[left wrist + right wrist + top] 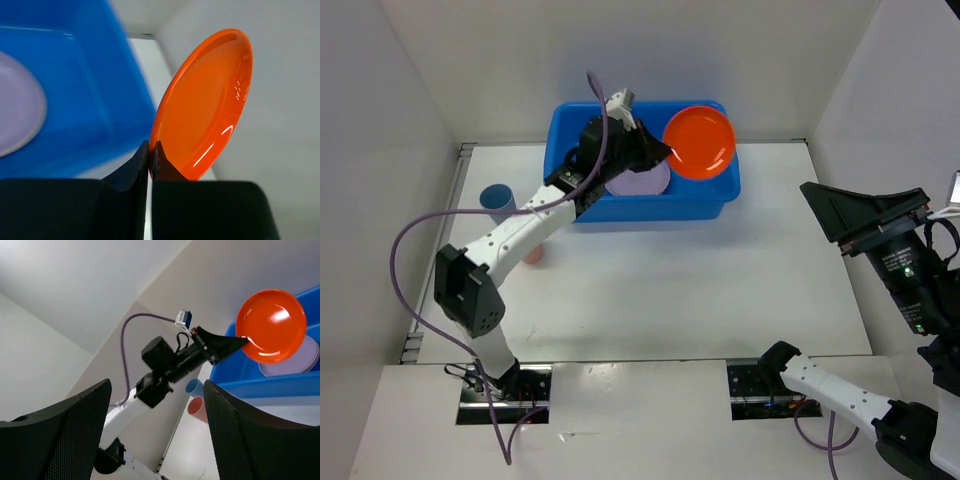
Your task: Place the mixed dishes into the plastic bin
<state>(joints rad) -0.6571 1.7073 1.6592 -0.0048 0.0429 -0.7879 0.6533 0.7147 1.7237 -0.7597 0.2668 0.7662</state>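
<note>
While the white table [670, 290] sits between white walls [620, 50], the left gripper [665, 150] pinches the orange plate [700, 142] over the blue bin [655, 208], at its right end; the right gripper [157, 385] hangs wide open.

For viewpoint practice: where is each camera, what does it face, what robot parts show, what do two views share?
Top: overhead, facing down at table; left arm, right arm show.
Left wrist: faces orange plate, bin; shut left end effector shows.
Right wrist: faces left arm; open right end effector shows.
Shared: all see orange plate.
</note>
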